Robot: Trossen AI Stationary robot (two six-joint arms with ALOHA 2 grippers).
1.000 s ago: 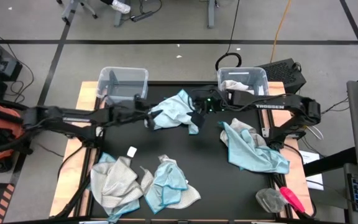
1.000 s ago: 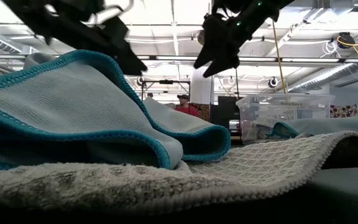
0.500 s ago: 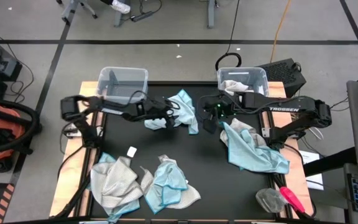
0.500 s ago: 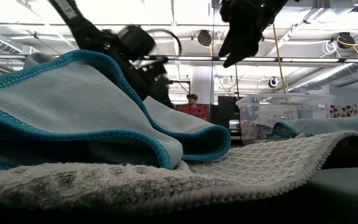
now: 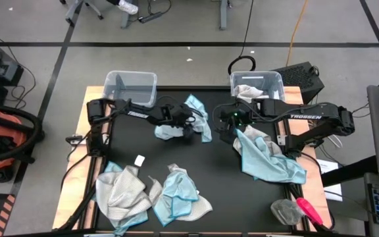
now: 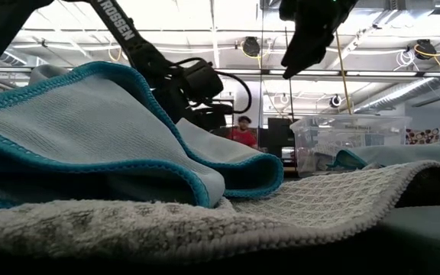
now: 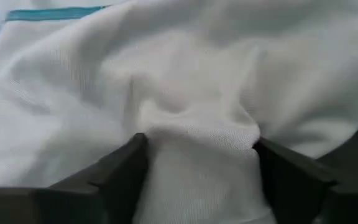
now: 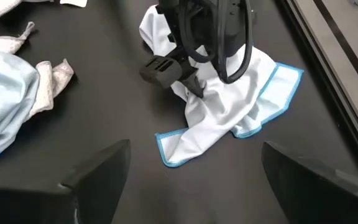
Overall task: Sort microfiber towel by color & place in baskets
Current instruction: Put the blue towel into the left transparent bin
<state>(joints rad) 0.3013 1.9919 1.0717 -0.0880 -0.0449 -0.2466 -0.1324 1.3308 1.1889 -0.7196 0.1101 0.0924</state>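
My left gripper (image 7: 194,162) fingers pinch only a fold of the blue towel (image 5: 193,113), seemingly; it could slip. Right gripper (image 8: 194,180) hangs open.

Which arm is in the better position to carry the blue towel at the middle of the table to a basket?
The left. The left gripper is down on the blue towel, cloth bunched between its fingers. The right gripper hangs open beside it, holding nothing.
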